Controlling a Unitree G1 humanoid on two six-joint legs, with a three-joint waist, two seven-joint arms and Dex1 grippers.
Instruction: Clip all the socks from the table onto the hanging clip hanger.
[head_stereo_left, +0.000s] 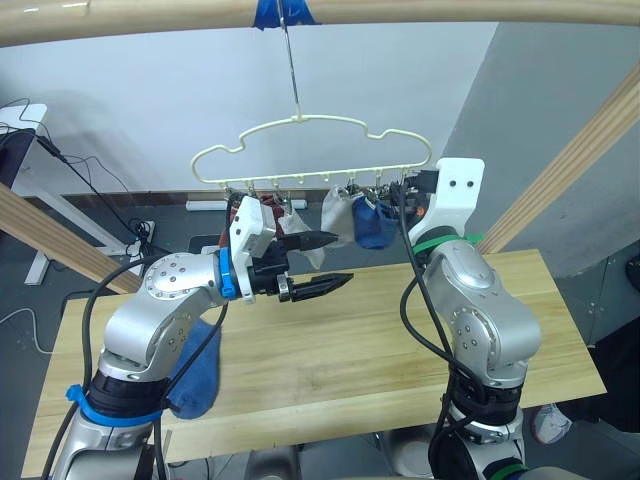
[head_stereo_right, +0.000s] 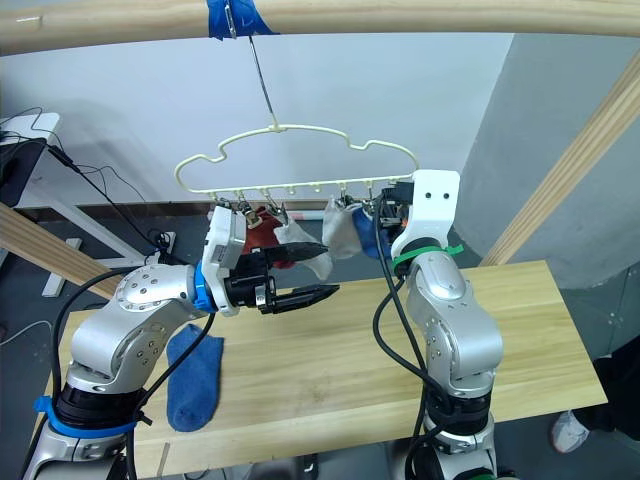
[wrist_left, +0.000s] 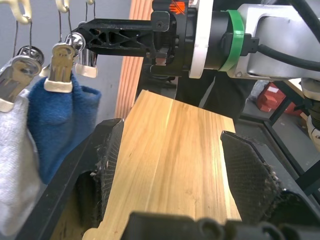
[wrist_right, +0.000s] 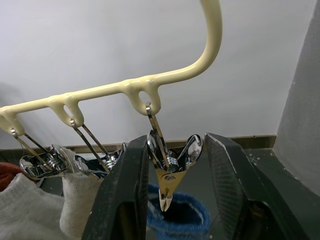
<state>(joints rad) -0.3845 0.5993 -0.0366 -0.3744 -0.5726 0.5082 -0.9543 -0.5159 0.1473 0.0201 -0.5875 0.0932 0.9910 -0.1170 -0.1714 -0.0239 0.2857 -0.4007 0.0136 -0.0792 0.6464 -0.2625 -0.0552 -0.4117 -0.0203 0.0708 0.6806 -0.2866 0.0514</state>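
Note:
The pale yellow clip hanger (head_stereo_left: 300, 125) hangs by its hook above the far edge of the table (head_stereo_left: 400, 340). On its clips hang two rust red socks (head_stereo_left: 268, 215), two light grey socks (head_stereo_left: 338, 215) and a royal blue sock (head_stereo_left: 375, 225). Another blue sock (head_stereo_left: 195, 370) lies on the table's near left, partly under my left arm. My left gripper (head_stereo_left: 342, 258) hovers open and empty over the table, below the hung socks. My right gripper (wrist_right: 177, 142) is raised to the hanger's right end, open, its fingers (wrist_right: 125, 190) straddling an empty metal clip (wrist_right: 167, 172).
A round wooden pole (head_stereo_left: 450, 12) carries the hanger's hook, held with blue tape (head_stereo_left: 283, 12). Slanted wooden poles stand at the right (head_stereo_left: 580, 160) and left (head_stereo_left: 50, 235). Cables and a white desk leg (head_stereo_left: 60, 215) lie beyond the table's left.

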